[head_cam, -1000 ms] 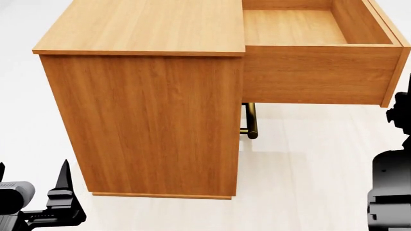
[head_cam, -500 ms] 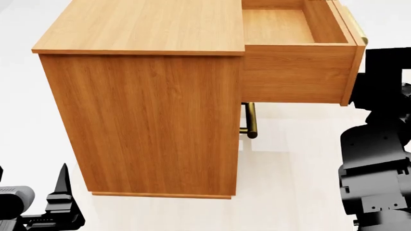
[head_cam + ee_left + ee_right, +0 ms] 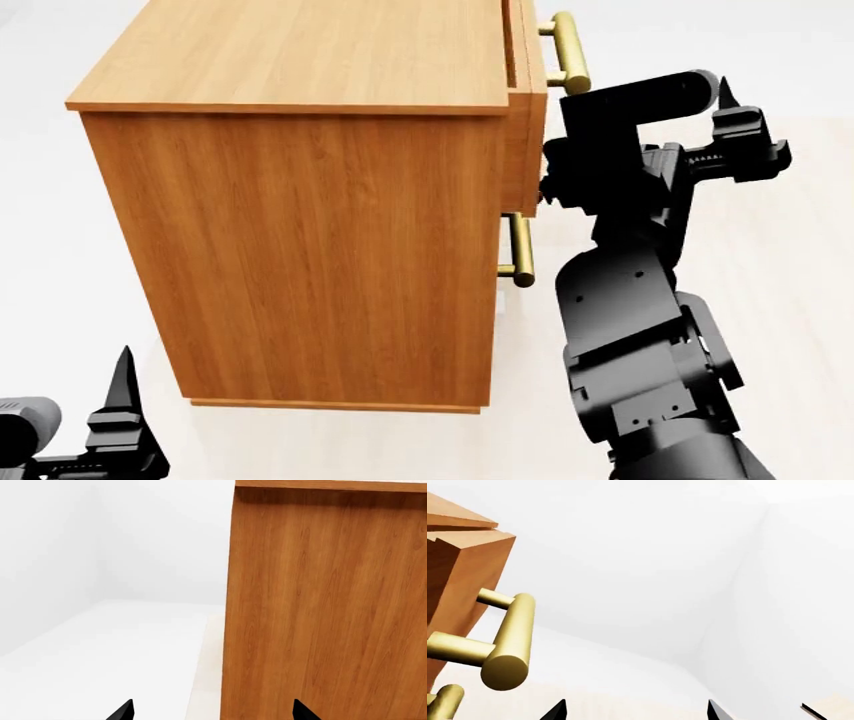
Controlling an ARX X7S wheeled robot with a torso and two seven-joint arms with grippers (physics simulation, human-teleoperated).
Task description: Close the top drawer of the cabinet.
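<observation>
- Cabinet (image 3: 307, 200) is seen in the head view as a boxy medium-brown wood block on a pale floor (image 3: 747, 250), its flat top and one plain side turned toward the camera.
- The top drawer (image 3: 523, 110) is shown pushed nearly all the way in: only its front panel edge stands out from the cabinet's front, with a narrow slit between panel and body.
- A brass bar handle (image 3: 569, 52) is carried on that panel; in the right wrist view the same handle (image 3: 510, 640) is seen end-on, on two short posts.
- A lower handle (image 3: 519, 250) of like brass is seen beneath it, belonging to the drawer below.
- The right arm (image 3: 641, 300) is raised just beside the cabinet front, its dark body close against the drawer panel under the brass handle; whether contact is made cannot be told.
- The right gripper (image 3: 737, 130) is pointed away from the cabinet, beside the handle but apart from it; its fingers are spread and nothing is held, as the two tips (image 3: 557, 710) in the wrist view confirm.
- The left gripper (image 3: 114, 435) is held low near the cabinet's bottom corner, apart from it; its finger tips (image 3: 123, 711) are spread wide and empty, facing the plain cabinet side (image 3: 327, 605).
</observation>
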